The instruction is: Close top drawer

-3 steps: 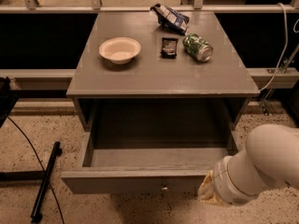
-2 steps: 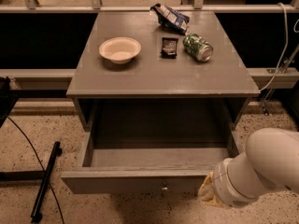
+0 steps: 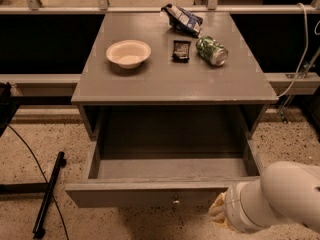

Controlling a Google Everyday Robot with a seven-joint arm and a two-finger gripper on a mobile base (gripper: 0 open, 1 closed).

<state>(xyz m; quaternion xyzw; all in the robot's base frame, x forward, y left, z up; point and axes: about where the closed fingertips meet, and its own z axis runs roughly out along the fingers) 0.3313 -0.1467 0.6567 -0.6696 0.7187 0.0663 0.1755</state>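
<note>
Floor, far left: a black pole (image 3: 48, 194) lies on the speckled floor, with a thin dark cable (image 3: 30, 156) curving beside it.

Grey table (image 3: 175, 81), left part of top: one white bowl (image 3: 128, 53), upright, well apart from the other items.

Top drawer (image 3: 125, 195): pulled well out from under the table top, towards the camera. Its flat grey front stands forward of the cabinet body and its bare grey floor is exposed to view. The small round metal knob (image 3: 176, 200) sits at the centre of the front.

Table top, centre to right: a small dark packet (image 3: 181, 49) lies flat. Behind it, near the rear edge, lies a crumpled blue and white snack bag (image 3: 182, 19). Just right of the packet a green can (image 3: 212, 50) lies on its side, its end facing front right.

Lower right: the gripper (image 3: 218, 215) is low, just below the drawer front and right of the knob, at the end of the bulky white arm (image 3: 285, 199). Only a tan portion of it shows; jaws closed. Contact with the drawer front not confirmed.

Far right: a white cable (image 3: 300, 49) hangs down past the table.
</note>
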